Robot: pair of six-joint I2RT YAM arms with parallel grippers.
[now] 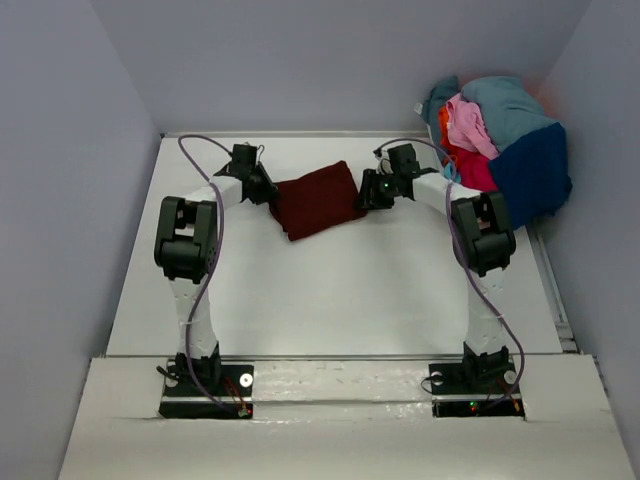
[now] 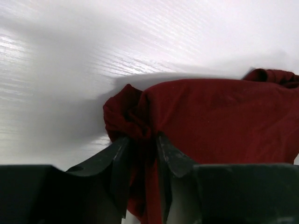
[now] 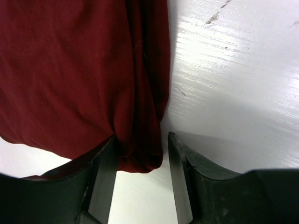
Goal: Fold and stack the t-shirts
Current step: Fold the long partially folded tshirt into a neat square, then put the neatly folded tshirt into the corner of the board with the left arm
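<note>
The dark maroon t-shirt (image 1: 318, 200) lies folded into a slanted rectangle on the white table, between my two grippers. My left gripper (image 1: 268, 188) is at its left end. In the left wrist view that gripper (image 2: 142, 139) is shut on a bunched corner of the maroon t-shirt (image 2: 219, 116), and cloth fills the gap between the fingers. My right gripper (image 1: 368, 190) is at the shirt's right end. In the right wrist view it (image 3: 141, 138) stands open around a folded edge of the maroon t-shirt (image 3: 70, 70). The cloth touches the left finger (image 3: 105, 168) and stays apart from the right one.
A heap of other t-shirts fills the back right corner against the wall: pink (image 1: 472, 125), light teal-blue (image 1: 505, 105), navy blue (image 1: 532, 170) and a strip of bright red (image 1: 470, 172). Pale walls close the table (image 1: 330, 290) in at the back and on both sides.
</note>
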